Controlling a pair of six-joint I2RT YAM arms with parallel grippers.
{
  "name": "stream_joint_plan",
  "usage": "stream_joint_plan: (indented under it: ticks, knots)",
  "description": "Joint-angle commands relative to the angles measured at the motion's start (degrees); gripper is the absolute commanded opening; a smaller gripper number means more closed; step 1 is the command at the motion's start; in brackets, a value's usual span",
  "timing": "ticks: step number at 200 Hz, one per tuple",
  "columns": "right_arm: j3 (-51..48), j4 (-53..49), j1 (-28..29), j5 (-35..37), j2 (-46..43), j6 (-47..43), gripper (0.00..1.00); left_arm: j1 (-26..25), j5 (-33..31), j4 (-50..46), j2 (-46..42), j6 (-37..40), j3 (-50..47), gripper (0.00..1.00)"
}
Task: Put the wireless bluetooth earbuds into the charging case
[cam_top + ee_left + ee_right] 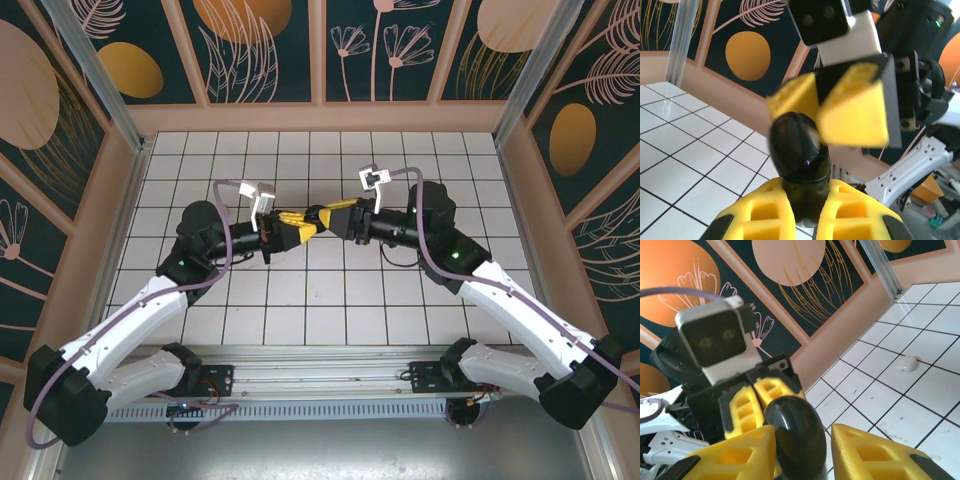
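The charging case [797,145] is a glossy black rounded shell held up in the air over the middle of the table [310,300]. My left gripper [807,202] is shut on its lower half, both yellow fingers pressed against it. From the other side, my right gripper [802,445] stands open around the case [795,432], with a gap between the case and its right finger. In the top view the two grippers meet tip to tip, left gripper [298,228] and right gripper [324,217]. One whitish lump [909,363] lies on a floor tile. The black earbuds are out of view.
White tiled floor [330,160] with patterned walls all round and a metal post [880,262] in the far corner. Both arms reach inward from the near edge.
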Motion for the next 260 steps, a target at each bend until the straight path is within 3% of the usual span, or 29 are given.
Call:
stream_joint_plan:
  ticks: [1,47,82,102,141,178,212,260]
  knots:
    - [2.58,-2.60,-0.57,1.84,2.34,0.53,0.35,-0.38,2.05,-0.86,-4.13,8.44,-0.73,0.00]
    - [2.60,-3.37,-1.20,2.51,4.18,2.48,0.38,-0.38,-1.01,-5.41,-7.87,14.90,-1.22,0.00]
    - [2.40,-4.89,-1.66,3.50,2.00,3.71,0.42,-0.34,-11.04,-11.03,-10.14,17.24,-2.10,0.00]
    - [2.45,-7.32,-2.23,6.37,0.24,4.16,0.43,-0.38,-15.49,-12.86,-11.89,17.53,-4.02,0.00]
    - [1.61,-13.44,-4.70,12.81,1.06,5.70,0.43,-0.33,-18.48,-16.65,-16.13,18.55,-8.67,0.00]
    - [7.60,-20.25,-6.52,18.83,15.07,8.63,0.36,-0.39,-22.92,-22.41,-19.31,20.89,-9.83,0.00]
    - [14.27,-17.21,-5.74,18.25,30.02,9.96,0.29,-0.39,-23.91,-27.10,-22.42,23.08,-10.54,0.00]
    - [38.88,-26.70,-1.16,21.44,54.98,6.44,0.28,-0.32,-26.04,-28.47,-30.46,22.02,-15.09,0.00]
